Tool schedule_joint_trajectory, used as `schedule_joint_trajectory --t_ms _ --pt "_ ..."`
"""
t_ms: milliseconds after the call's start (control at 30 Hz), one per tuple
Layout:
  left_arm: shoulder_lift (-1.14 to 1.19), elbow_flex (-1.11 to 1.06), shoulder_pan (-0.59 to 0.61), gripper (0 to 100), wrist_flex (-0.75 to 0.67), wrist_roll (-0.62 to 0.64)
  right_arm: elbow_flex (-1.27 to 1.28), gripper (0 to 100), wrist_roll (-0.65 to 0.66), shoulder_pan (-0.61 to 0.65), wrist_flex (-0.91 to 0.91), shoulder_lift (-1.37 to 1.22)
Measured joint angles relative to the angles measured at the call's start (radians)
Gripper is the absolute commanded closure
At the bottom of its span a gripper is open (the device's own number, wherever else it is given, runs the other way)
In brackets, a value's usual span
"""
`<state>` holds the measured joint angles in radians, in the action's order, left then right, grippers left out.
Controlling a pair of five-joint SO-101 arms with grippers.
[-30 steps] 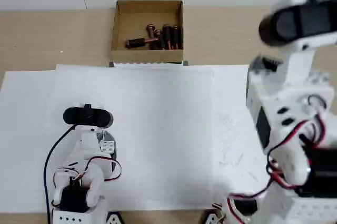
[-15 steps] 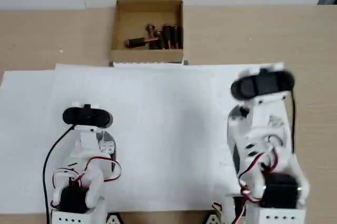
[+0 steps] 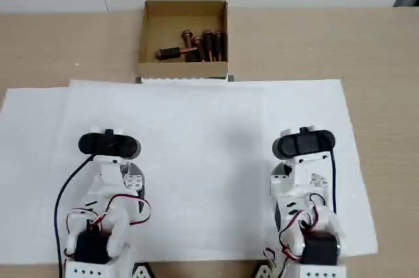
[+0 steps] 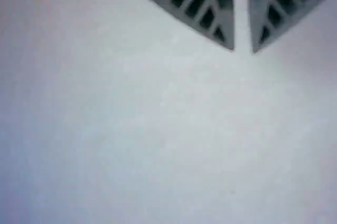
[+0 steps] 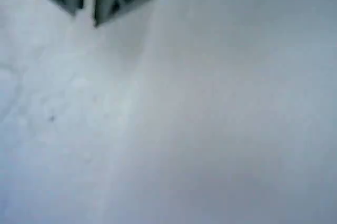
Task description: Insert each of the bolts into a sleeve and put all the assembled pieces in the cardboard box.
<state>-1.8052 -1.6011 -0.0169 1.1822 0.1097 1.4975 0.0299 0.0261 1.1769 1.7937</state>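
Assembled pieces point(image 3: 200, 46) lie in cardboard box point(image 3: 149, 33), far side of table point(image 3: 52, 42), beyond white paper point(image 3: 203, 154). L gripper point(image 4: 242, 49) closed, empty, tips over paper. R gripper point(image 5: 85, 17) closed, empty, also over paper.

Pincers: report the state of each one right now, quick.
Left pincer: closed, holding nothing, over the white paper.
Right pincer: closed, holding nothing, over the same paper.
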Motion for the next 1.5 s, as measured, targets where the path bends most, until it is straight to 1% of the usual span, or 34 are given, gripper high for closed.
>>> schedule_joint_trajectory --t_ms 100,267,433,1500 --pt "0.0 0.0 0.0 99 0.0 0.0 0.052 99.5 -0.02 -0.002 -0.003 0.006" --pt "0.0 0.0 0.0 99 0.0 0.0 0.147 99.5 -0.021 0.0 -0.098 0.006" --pt "0.0 0.0 0.0 99 0.0 0.0 0.163 99.5 -0.021 -0.002 -0.15 0.006" --pt "0.0 0.0 0.0 99 0.0 0.0 0.163 99.5 -0.026 0.002 -0.153 0.006"
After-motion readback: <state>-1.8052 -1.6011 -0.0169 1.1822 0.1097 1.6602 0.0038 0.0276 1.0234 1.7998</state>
